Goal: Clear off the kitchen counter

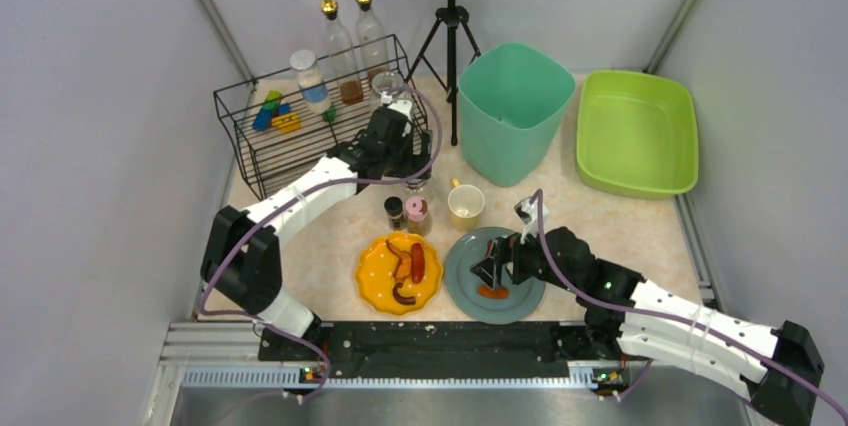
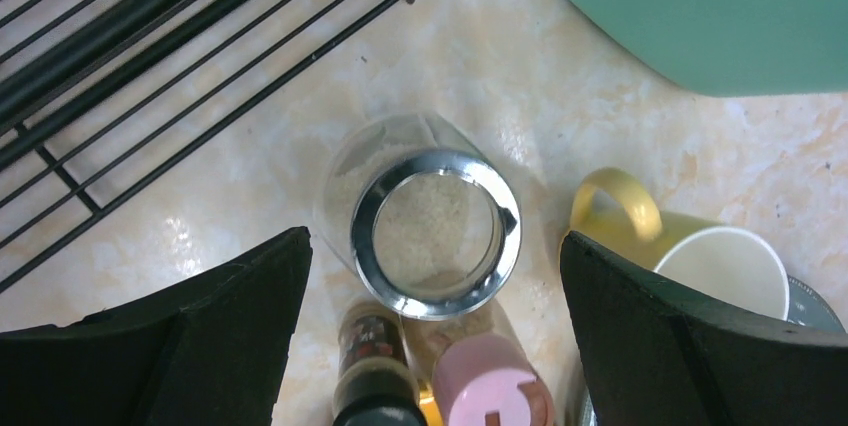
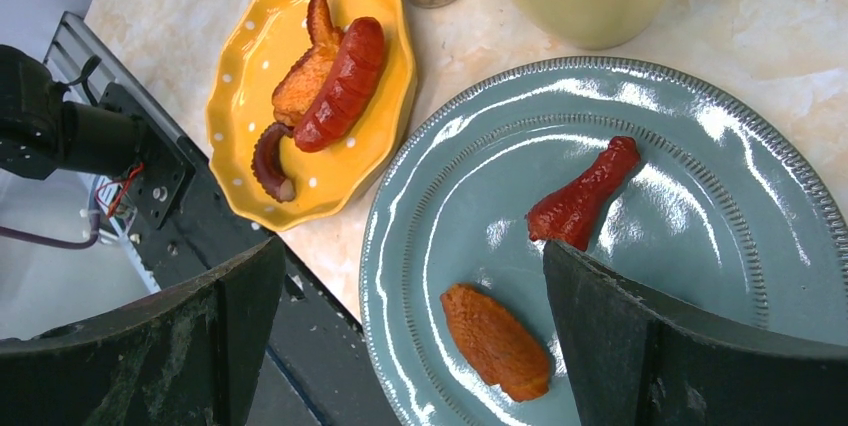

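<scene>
The beige marbled kitchen counter (image 1: 620, 226) holds dishes and jars. My left gripper (image 1: 412, 174) is open and hovers above an open glass jar with a chrome rim (image 2: 435, 231), a finger on each side and not touching it. A dark-lidded spice jar (image 2: 375, 381) and a pink-lidded jar (image 2: 490, 386) stand just in front of it. My right gripper (image 1: 497, 268) is open over a grey-blue plate (image 3: 700, 276) that holds an orange food piece (image 3: 495, 341) and a red drumstick (image 3: 585, 196). The orange piece lies below its fingers.
A yellow plate (image 1: 398, 271) with a sausage and other food sits left of the blue plate. A yellow mug (image 1: 465, 204) stands behind them. A black wire rack (image 1: 300, 131) with bottles stands at back left, a teal bin (image 1: 515, 111) and a green tub (image 1: 637, 131) at back right.
</scene>
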`<act>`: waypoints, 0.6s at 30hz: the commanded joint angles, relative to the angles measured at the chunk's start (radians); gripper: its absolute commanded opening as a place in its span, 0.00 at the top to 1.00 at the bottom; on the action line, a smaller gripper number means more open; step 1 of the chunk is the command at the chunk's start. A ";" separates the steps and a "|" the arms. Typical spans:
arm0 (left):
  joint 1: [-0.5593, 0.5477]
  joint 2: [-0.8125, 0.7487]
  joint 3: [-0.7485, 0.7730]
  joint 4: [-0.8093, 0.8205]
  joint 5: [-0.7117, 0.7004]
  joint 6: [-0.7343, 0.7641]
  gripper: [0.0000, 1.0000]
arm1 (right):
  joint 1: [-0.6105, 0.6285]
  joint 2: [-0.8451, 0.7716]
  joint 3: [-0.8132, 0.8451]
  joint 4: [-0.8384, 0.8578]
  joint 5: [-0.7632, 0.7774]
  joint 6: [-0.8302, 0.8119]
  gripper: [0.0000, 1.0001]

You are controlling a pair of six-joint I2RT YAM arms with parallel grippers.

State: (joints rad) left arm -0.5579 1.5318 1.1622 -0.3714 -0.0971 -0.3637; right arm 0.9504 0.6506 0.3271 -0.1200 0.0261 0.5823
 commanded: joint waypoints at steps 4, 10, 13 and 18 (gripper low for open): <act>-0.006 0.132 0.162 -0.069 -0.012 0.026 0.02 | -0.002 -0.002 -0.011 0.046 0.009 0.013 0.01; -0.016 0.193 0.197 -0.121 -0.022 0.024 0.07 | -0.001 0.000 -0.016 0.054 0.005 0.014 0.01; -0.026 0.202 0.203 -0.145 -0.036 0.022 0.09 | -0.002 0.011 -0.015 0.059 0.002 0.014 0.01; -0.036 0.190 0.199 -0.169 -0.058 0.020 0.14 | -0.001 0.023 -0.013 0.064 -0.006 0.013 0.01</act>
State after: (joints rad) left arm -0.5827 1.7336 1.3239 -0.5137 -0.1253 -0.3458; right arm 0.9504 0.6674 0.3138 -0.0959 0.0246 0.5880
